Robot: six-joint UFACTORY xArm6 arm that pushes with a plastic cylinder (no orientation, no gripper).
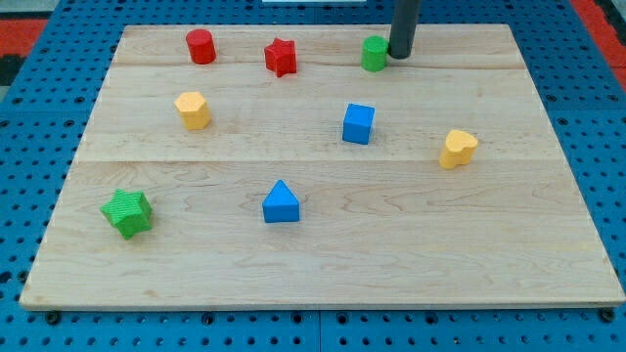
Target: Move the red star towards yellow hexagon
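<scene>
You see eight blocks on the wooden surface [323, 264]: two red, two green, two blue and two yellow. My tip [400, 55] is at the view's top, and the green cylinder [374, 54] stands just beside it, on the view's left of it, touching or almost touching; you cannot tell which. There is no gripper on this arm, only the dark rod, so nothing is grasped.

The red star [281, 57] is further to the view's left of my tip, at about the same level, well apart from it. The red cylinder [201, 46] is still further left. The yellow hexagon [193, 110] lies to the left of my tip and lower, below the two red blocks. The blue cube [358, 123] is below my tip, a little left. The yellow heart-like block [457, 149] is below and right. The blue triangle [281, 202] and the green star [127, 212] are far below and left.

You can read no writing or labels on any block.
</scene>
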